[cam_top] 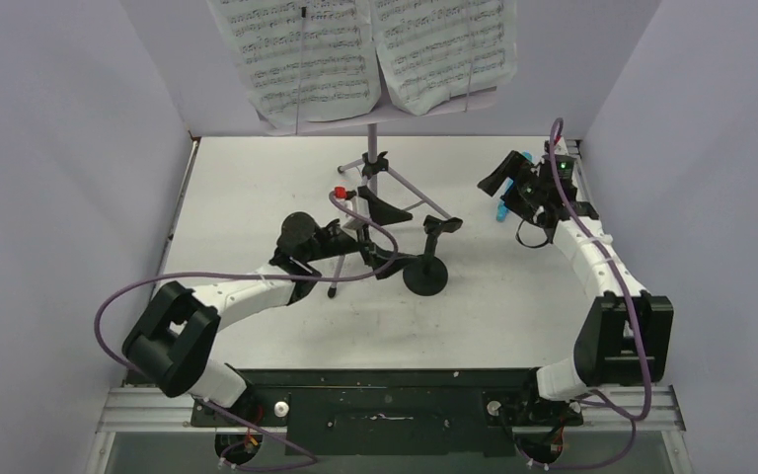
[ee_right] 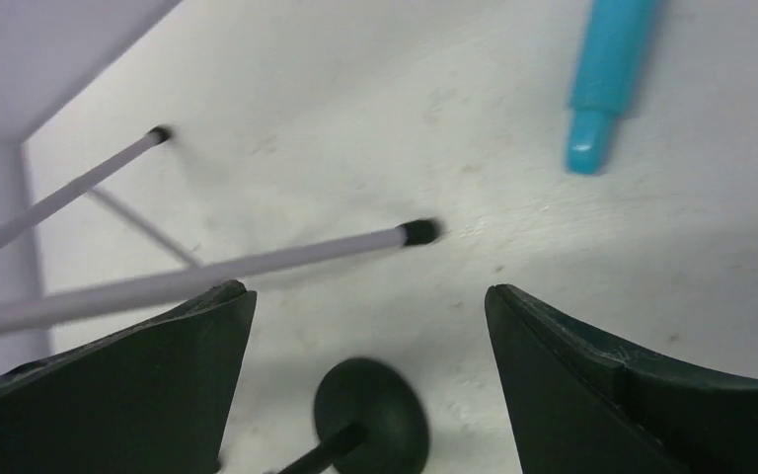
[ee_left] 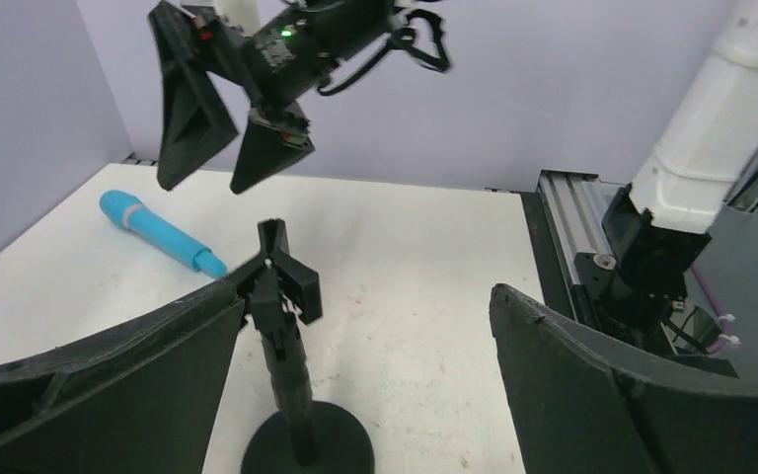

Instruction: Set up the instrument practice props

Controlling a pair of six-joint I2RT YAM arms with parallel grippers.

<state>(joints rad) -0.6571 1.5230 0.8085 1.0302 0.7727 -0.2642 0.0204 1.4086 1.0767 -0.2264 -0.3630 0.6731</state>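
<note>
2 of the props are judged to be in place. The music stand (cam_top: 373,138) is seen upright on its 3 legs at the far side of the table (cam_top: 247,178), and 2 sheet-music pages (cam_top: 306,59) are spread side by side on its desk. The mic stand (ee_left: 286,365) is also set upright on its round base, close to the music stand's legs, and its clip (ee_left: 281,281) at the top is empty.

What is left is the microphone (ee_left: 158,232). It is found lying flat on the table on the right arm's side, apart from the mic stand and touched by neither claw.

The left claw (ee_left: 365,296) is held wide open. The mic stand is framed between its fingers, though no contact can be made out. The right claw (ee_left: 202,173) is likewise spread open and empty, raised in the air near the microphone — not yet lowered around it.

The task is therefore judged to be well past halfway. 1 step remains: the microphone is to be picked up and seated in the clip. Care is likely to be needed there — the mic stand looks light, and it could be tipped unless it is steadied.
</note>
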